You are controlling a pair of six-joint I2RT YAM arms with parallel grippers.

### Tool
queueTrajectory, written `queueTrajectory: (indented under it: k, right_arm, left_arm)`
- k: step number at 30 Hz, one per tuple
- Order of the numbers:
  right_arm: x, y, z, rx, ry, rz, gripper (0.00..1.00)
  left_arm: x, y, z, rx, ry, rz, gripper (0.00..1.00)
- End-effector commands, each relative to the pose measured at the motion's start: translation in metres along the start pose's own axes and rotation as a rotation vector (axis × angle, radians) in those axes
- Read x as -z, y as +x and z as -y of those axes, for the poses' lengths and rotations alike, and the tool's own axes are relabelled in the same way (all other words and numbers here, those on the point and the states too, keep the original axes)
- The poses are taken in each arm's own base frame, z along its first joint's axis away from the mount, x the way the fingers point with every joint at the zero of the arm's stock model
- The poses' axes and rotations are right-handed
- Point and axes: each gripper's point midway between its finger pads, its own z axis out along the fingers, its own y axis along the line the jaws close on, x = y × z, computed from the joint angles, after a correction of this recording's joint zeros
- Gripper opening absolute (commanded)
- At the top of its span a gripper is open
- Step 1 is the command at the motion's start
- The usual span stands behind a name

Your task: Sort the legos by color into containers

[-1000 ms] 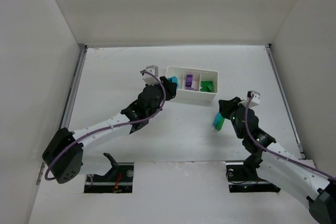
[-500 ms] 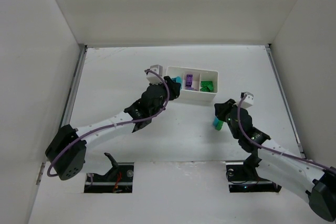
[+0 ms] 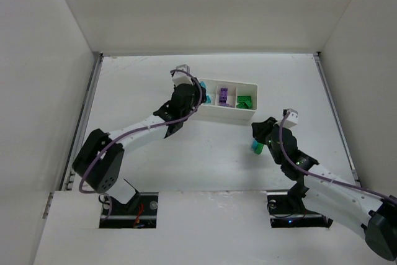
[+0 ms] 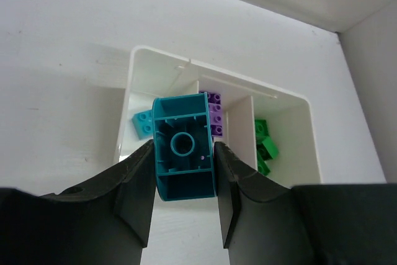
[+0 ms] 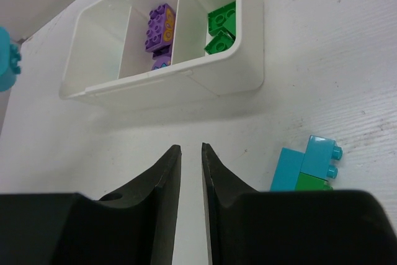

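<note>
My left gripper is shut on a dark teal brick, held hollow side toward the camera above the left compartment of the white tray. That compartment holds a light cyan brick. Purple bricks lie in the middle compartment and green bricks in the right one. A cyan-and-green stack rests on the table in front of the tray. My right gripper hovers close to it, its fingers nearly together with nothing between them. From above, the left gripper sits at the tray's left end.
White walls enclose the table on three sides. The right gripper and the stack sit below the tray's right end. Both arm bases are at the near edge.
The left gripper has carried the teal brick forward, over the tray's left compartment. The right arm has shifted slightly left and down beside the stack.
</note>
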Motion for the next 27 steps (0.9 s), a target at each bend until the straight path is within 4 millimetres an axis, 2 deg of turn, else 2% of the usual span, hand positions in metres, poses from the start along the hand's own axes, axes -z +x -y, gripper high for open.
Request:
queueTrajectory:
  k: [1, 6, 11, 13, 15, 20, 23, 27]
  right_arm:
    - [0.001, -0.015, -0.016, -0.042, -0.050, 0.055, 0.27]
    - [-0.002, -0.011, -0.016, -0.030, -0.047, 0.039, 0.27]
    - [-0.003, -0.011, -0.017, -0.025, -0.047, 0.034, 0.28]
    - [-0.003, -0.011, -0.015, -0.020, -0.038, 0.041, 0.30]
    - [-0.003, -0.011, -0.014, -0.009, -0.037, 0.034, 0.34]
    - [-0.007, -0.012, 0.000, 0.015, 0.039, 0.048, 0.56]
    - [-0.010, -0.012, 0.017, 0.051, 0.144, 0.055, 0.67]
    - [-0.005, -0.018, 0.037, 0.137, 0.304, 0.093, 0.78]
  left_arm:
    - [-0.023, -0.006, 0.007, -0.037, 0.008, -0.018, 0.18]
    - [-0.049, 0.000, 0.011, -0.120, -0.014, -0.037, 0.19]
    - [-0.072, 0.011, 0.008, -0.177, -0.048, -0.071, 0.21]
    - [-0.076, 0.013, 0.008, -0.201, -0.061, -0.078, 0.27]
    - [-0.078, 0.014, 0.006, -0.224, -0.083, -0.075, 0.38]
    - [-0.071, 0.012, 0.013, -0.267, -0.087, -0.051, 0.58]
    - [-0.059, 0.002, 0.023, -0.270, -0.066, -0.022, 0.63]
    - [-0.028, -0.014, 0.037, -0.239, -0.002, 0.031, 0.63]
